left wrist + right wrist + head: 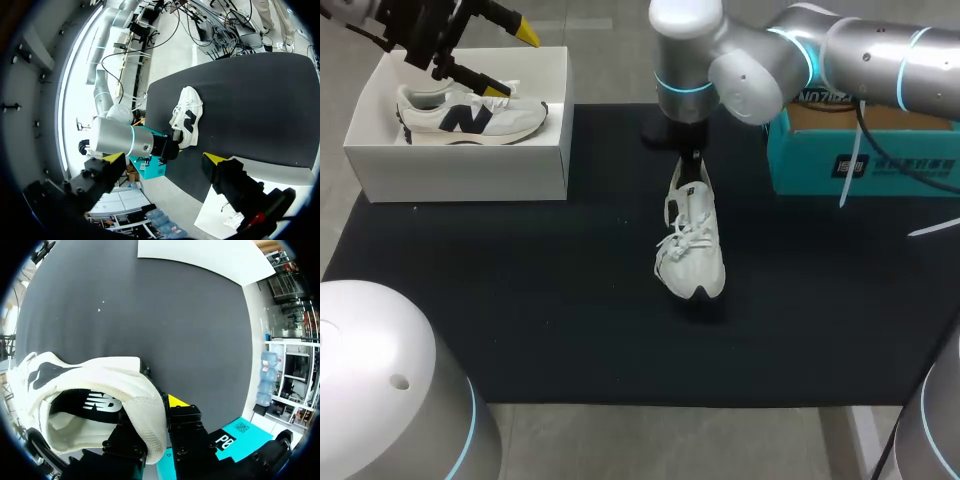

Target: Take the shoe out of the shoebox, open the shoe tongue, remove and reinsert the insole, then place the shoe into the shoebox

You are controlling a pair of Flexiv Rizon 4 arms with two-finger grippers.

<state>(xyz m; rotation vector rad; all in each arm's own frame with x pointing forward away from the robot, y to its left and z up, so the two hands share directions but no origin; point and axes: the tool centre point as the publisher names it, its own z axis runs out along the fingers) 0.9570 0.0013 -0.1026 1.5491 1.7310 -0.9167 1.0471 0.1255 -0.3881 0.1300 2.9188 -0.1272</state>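
A white shoe [692,240] with a dark logo lies on the black mat [520,300], toe toward the front edge. My right gripper [692,160] stands at its heel. In the right wrist view the shoe's heel wall [150,425] sits between the fingers, one inside the shoe and one yellow-tipped finger [175,401] outside, so my right gripper [155,427] is shut on the heel. The white shoebox [460,165] at the back left holds a second shoe [470,115]. My left gripper [505,62] hovers open above that box. From the left wrist, my left gripper [165,165] looks across at the shoe [187,115].
A teal cardboard box [860,150] stands at the back right of the mat, close behind my right arm. The mat's front and left parts are bare. Two rounded white arm bases fill the front corners.
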